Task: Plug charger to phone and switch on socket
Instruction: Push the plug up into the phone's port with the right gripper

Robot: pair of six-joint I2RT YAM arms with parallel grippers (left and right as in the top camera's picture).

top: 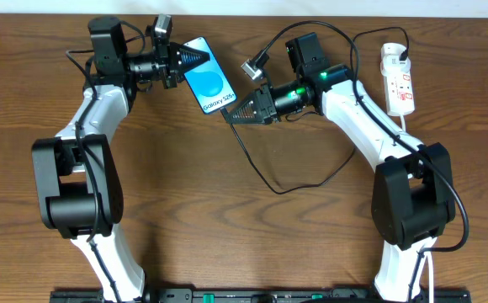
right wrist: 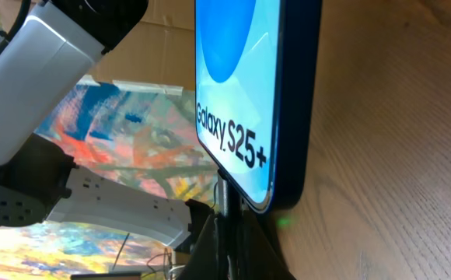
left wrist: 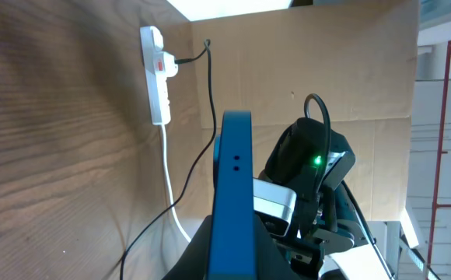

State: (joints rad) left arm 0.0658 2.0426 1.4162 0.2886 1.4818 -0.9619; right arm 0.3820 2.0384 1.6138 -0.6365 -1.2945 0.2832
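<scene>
The phone (top: 209, 82) with its bright blue screen lies tilted at the back centre. My left gripper (top: 187, 59) is shut on its upper end; in the left wrist view the phone's blue edge (left wrist: 235, 155) stands between the fingers (left wrist: 234, 237). My right gripper (top: 232, 114) is shut on the charger's black connector (right wrist: 227, 198), which sits against the phone's bottom edge below the "Galaxy S25+" text (right wrist: 233, 132). The black cable (top: 278, 191) loops over the table towards the socket (top: 398, 80), a white power strip with red switches at the back right.
The socket also shows in the left wrist view (left wrist: 157, 74) with its white cord (left wrist: 169, 187) trailing down. A cardboard wall (left wrist: 326, 62) stands beside the table. The right arm (top: 358, 109) lies between phone and socket.
</scene>
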